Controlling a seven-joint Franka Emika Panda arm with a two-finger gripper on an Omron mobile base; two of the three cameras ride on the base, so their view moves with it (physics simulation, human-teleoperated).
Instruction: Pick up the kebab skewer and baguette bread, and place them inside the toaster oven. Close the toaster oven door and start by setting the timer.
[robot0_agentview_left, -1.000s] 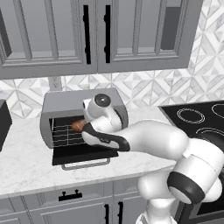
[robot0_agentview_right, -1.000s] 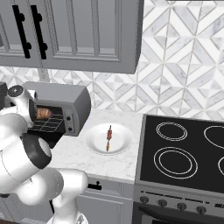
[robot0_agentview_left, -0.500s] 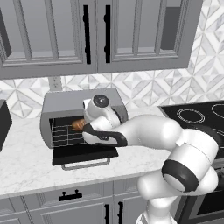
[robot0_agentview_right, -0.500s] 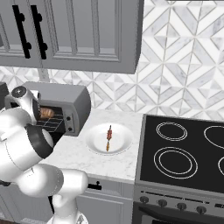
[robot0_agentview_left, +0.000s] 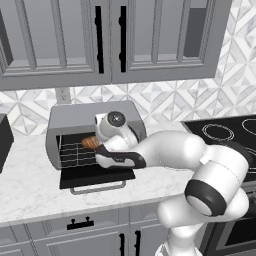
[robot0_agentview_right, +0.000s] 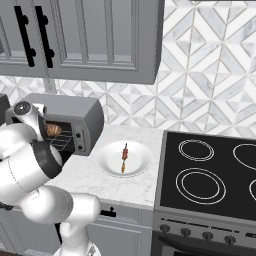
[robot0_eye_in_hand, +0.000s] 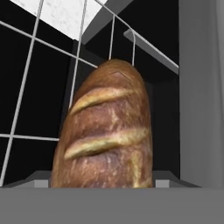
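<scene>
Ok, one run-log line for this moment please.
phase: loading bread | baguette bread: at toaster oven rack | kebab skewer: on plate | toaster oven door: open

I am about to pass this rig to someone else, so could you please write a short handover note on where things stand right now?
Gripper: at the mouth of the toaster oven, right by the baguette bread; the views do not settle whether it grips the loaf.
Baguette bread: inside the oven, over the wire rack.
Kebab skewer: on the white plate on the counter, between the oven and the stove.
Toaster oven door: folded down, open.
Done: bread brought into the oven.
Left: draw the arm out, fetch the skewer and put it in, close the door, set the timer.
</scene>
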